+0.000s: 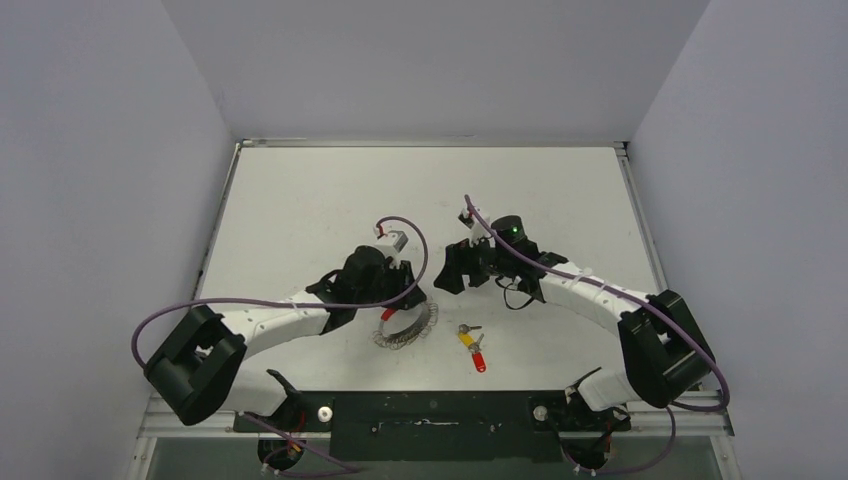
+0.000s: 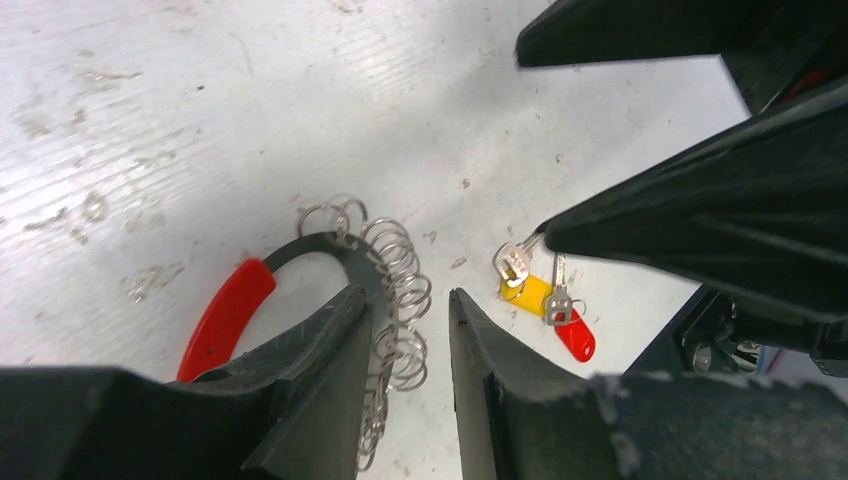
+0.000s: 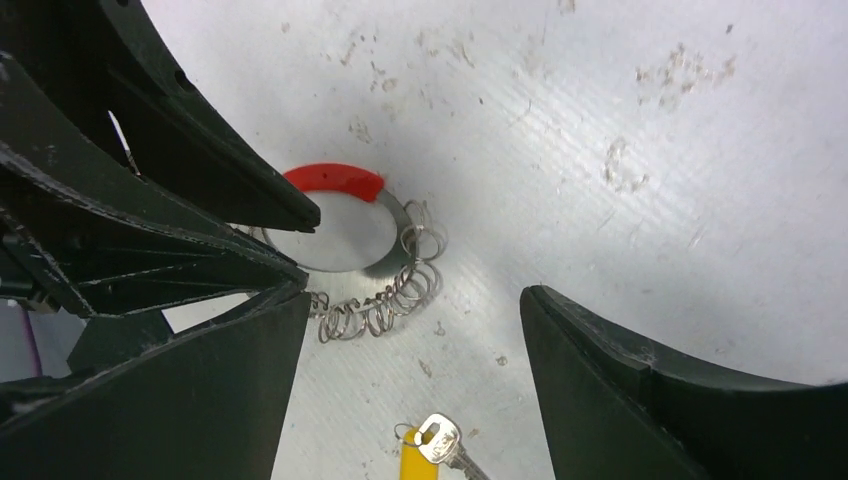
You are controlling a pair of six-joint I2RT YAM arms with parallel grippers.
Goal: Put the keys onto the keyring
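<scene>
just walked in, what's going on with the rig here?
Two arms are meant to thread keys onto a keyring. The keyring lies on the table, with the left gripper low over its coiled wire, jaws parted. The keys, one yellow-headed and one red-headed, lie loose beside it, not threaded. The right gripper hovers open and empty.

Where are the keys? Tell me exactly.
In the top view, the keys lie on the table just right of the keyring, near the front edge, about mid-width.
</scene>
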